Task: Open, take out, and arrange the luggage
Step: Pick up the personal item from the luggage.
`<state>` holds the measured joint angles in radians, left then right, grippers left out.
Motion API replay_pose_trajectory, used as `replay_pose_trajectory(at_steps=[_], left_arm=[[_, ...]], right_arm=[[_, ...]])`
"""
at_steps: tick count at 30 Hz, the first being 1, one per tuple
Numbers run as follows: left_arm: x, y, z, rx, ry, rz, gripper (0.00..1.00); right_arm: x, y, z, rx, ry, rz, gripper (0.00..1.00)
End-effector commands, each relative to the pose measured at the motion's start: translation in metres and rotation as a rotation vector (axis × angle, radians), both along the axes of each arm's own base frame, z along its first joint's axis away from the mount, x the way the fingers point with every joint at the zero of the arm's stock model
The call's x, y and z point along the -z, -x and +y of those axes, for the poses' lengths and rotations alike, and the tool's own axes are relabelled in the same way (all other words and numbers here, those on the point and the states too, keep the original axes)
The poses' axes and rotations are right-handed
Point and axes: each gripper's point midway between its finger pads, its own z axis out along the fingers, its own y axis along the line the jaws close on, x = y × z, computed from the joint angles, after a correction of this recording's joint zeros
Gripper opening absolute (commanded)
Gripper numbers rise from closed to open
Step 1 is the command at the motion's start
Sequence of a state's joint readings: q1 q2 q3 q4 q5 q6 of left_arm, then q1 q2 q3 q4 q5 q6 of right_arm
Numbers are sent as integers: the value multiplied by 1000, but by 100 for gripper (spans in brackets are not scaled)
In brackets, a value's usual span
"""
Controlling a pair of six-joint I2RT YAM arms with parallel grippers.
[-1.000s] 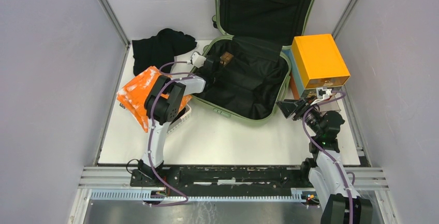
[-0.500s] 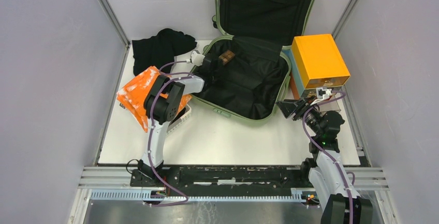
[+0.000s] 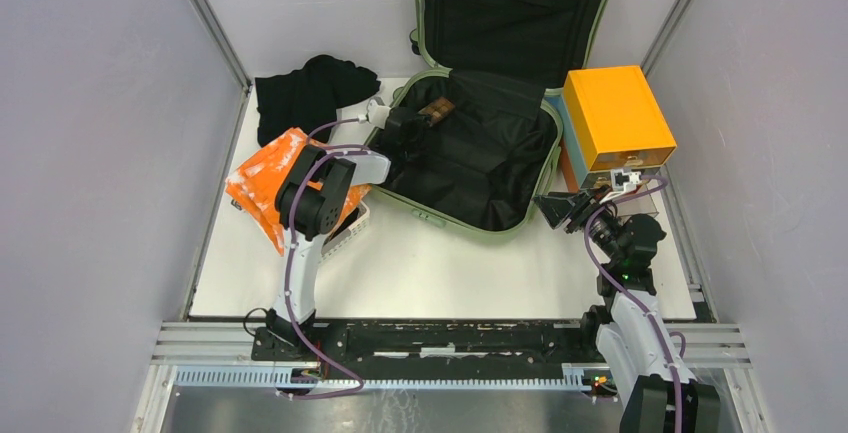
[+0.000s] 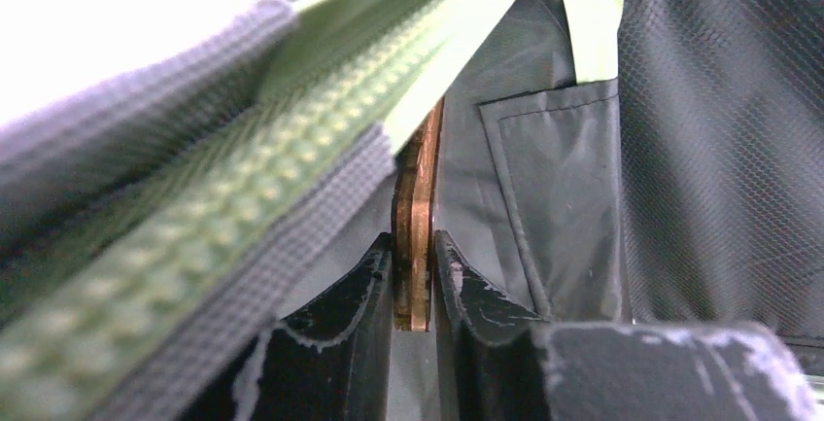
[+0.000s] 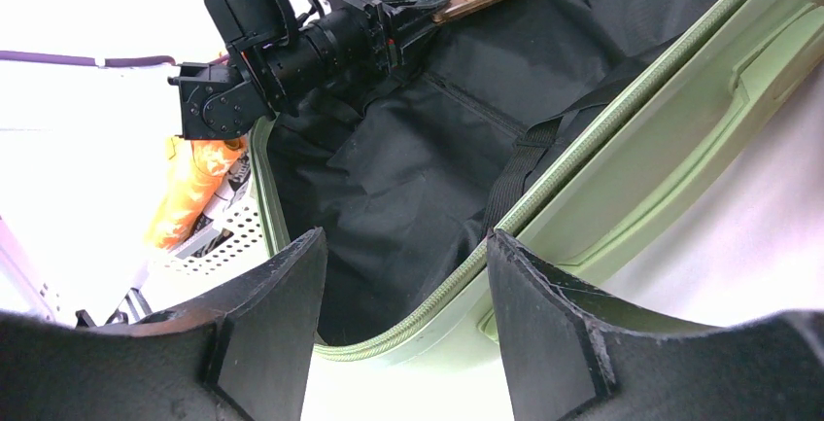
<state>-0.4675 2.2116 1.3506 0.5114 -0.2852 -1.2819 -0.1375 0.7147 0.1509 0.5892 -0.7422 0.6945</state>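
Near right, the right end effector (image 5: 403, 246) is held spread and empty beside the luggage (image 3: 480, 165), which is laid open at the far middle of the surface (image 3: 450, 263). Inside, a thin brown bar (image 4: 413, 197) is pinched by the left end effector (image 4: 412, 246). Unpacking is judged unfinished. A second earlier, that end effector was set wider.

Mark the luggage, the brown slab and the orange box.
luggage (image 3: 480, 173), top view, black lining of lower half.
brown slab (image 4: 412, 246), left wrist view, thin edge.
orange box (image 3: 615, 113), top view, top face.
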Motion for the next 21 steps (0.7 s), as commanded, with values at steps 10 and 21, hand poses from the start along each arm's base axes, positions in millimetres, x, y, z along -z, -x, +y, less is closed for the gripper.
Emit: replay_pose_trajectory(at_steps=[10,21], left_arm=[[-44,-26,19,-29,29,-103,42],[-56,-26,23,-28,-12,-127,12]], right_arm=[[-16,1,4,-27,14,-75,68],[-17,1,4,-31,17,-78,67]])
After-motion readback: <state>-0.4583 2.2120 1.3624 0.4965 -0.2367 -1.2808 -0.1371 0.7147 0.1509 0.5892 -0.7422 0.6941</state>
